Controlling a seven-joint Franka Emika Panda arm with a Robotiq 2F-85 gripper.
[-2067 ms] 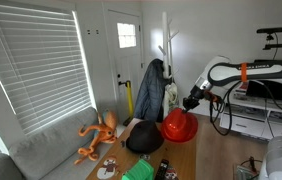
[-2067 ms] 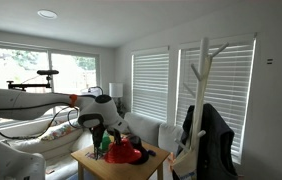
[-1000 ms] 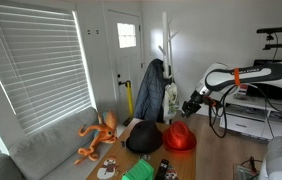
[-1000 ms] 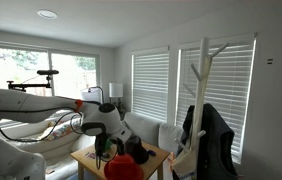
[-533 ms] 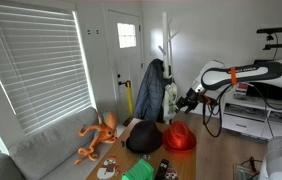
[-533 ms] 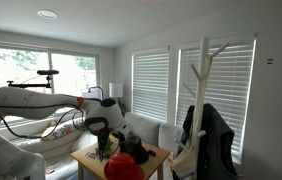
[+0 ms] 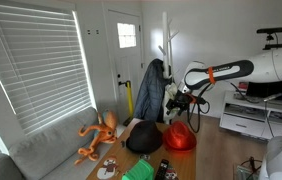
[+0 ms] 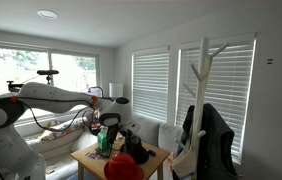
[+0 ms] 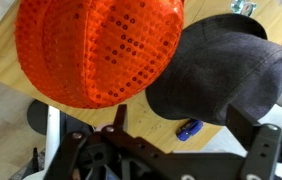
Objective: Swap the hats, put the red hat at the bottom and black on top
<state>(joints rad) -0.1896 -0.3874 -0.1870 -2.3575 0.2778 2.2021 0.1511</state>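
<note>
The red hat (image 7: pixel 179 136), covered in sequins, lies on the wooden table (image 7: pixel 187 161) beside the black hat (image 7: pixel 144 138), rims touching. In the wrist view the red hat (image 9: pixel 96 50) fills the upper left and the black hat (image 9: pixel 226 70) the right. My gripper (image 7: pixel 179 102) hangs above the red hat, apart from it. Seen from the wrist, the gripper (image 9: pixel 181 118) is open with nothing between its fingers. From the opposite side, the red hat (image 8: pixel 123 168) sits at the table's near corner with the black hat (image 8: pixel 138 152) behind it.
A white coat rack with dark jackets (image 7: pixel 153 90) stands behind the table. An orange octopus toy (image 7: pixel 99 135) lies on the grey sofa. A green item lies at the table's near end. A small blue object (image 9: pixel 188 129) lies on the table below the black hat.
The gripper has opened and let go of the red hat, which now rests on the table. The arm has sunk slightly and swung towards the coat rack.
</note>
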